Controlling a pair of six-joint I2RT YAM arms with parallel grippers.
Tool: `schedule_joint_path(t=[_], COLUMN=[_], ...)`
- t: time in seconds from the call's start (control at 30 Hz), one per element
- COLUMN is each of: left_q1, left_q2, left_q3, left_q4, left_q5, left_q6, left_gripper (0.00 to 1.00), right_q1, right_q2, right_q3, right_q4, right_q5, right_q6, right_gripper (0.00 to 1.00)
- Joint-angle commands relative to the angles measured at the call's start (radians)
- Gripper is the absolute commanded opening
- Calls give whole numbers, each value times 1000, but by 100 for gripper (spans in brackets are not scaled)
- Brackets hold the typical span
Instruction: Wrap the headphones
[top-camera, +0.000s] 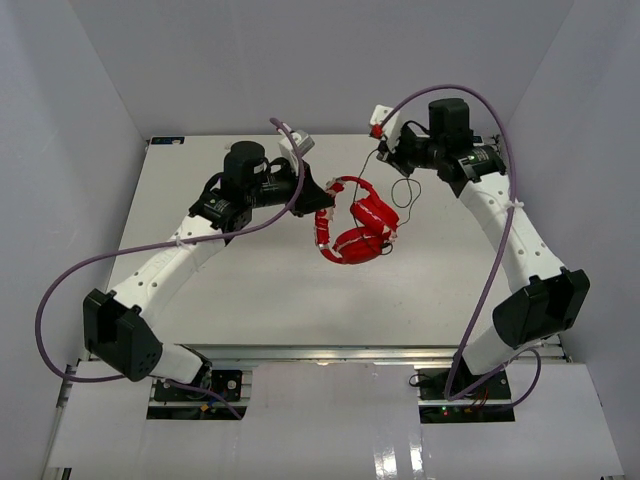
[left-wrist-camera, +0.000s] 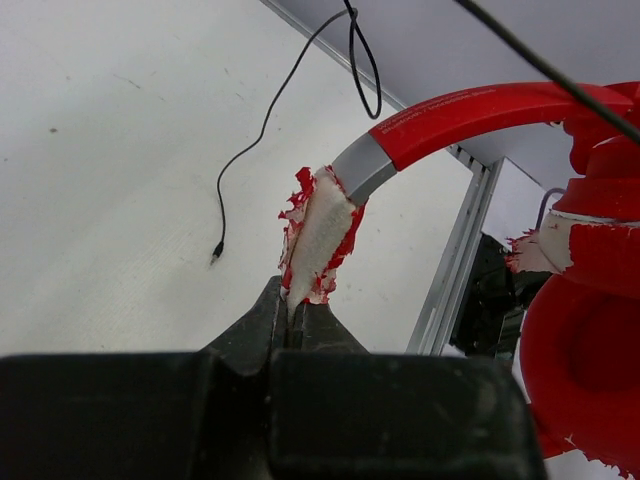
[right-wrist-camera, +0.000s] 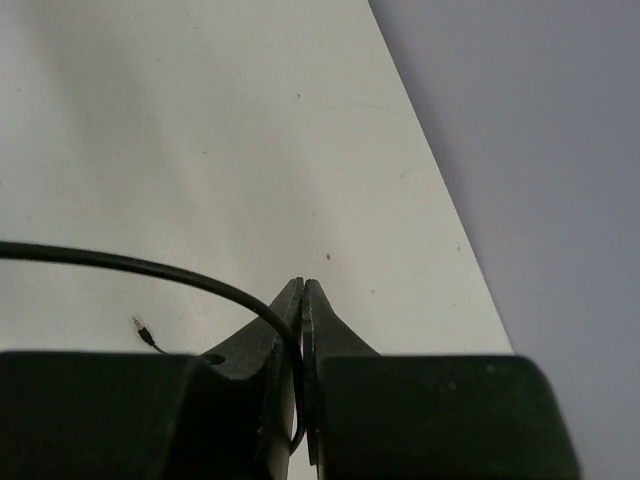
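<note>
The red headphones hang well above the table's middle, held up by my left gripper. In the left wrist view this gripper is shut on the torn white and red padding at one end of the headband; an earcup hangs at the right. The thin black cord loops between the headphones and my right gripper. In the right wrist view that gripper is shut on the cord. The jack plug lies on the table, also seen in the right wrist view.
The white table is enclosed by grey walls on three sides. Thick purple robot cables arch over both arms. A metal rail runs along the table edge behind the headphones in the left wrist view.
</note>
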Motion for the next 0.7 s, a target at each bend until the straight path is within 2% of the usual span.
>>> schedule_joint_path(t=[0.0,0.07,0.27,0.4,0.6,0.67], left_q1=[-3,-3,-3,-5,-11,-15], left_q2=[-85,-82,-52,-5,58,80], left_q3=[56,74,183,302,424,464], left_q4=[65,62,12,-31,-81,-94], left_q5=[-47,-79,-174,-191,-209,-210], left_q6=[-69,-84,-138,-207,-274,-291], left_gripper=[0,0,0,0,0,0], right_q1=[-111,-120,-132,-134,-133,-128], right_q2=[-6,-19,-52,-33,-10,-3], right_q3=[5,-23,-146,-196,-257,-293], right_q4=[22,28,117,236,464,600], right_q5=[-219,-249,-486,-669,-765,-785], right_q6=[181,198,326,498,704,812], right_gripper=[8,8,9,14,19,21])
